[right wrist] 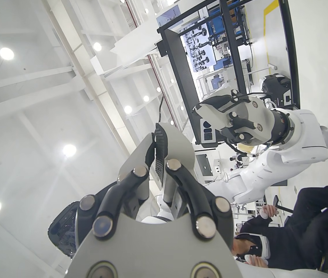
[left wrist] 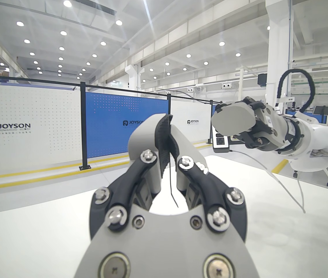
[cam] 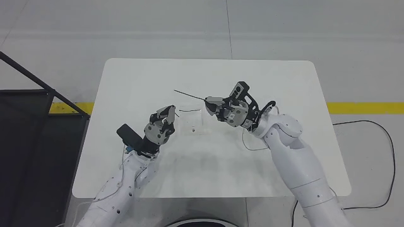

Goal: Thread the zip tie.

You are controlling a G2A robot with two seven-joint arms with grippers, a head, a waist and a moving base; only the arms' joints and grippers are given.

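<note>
The left gripper [left wrist: 168, 143] is pinched shut on one thin black strip [left wrist: 170, 180], the right gripper [cam: 208, 104] on one zip tie [cam: 189, 94]; one clear container's [cam: 189, 118] contents cannot be told.

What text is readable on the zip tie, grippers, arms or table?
On the zip tie held in the right gripper: none.
On the black strand between the pads of the left gripper: none.
On the table: none.
On the small sticker at the right arm's wrist: print too small to read.
</note>
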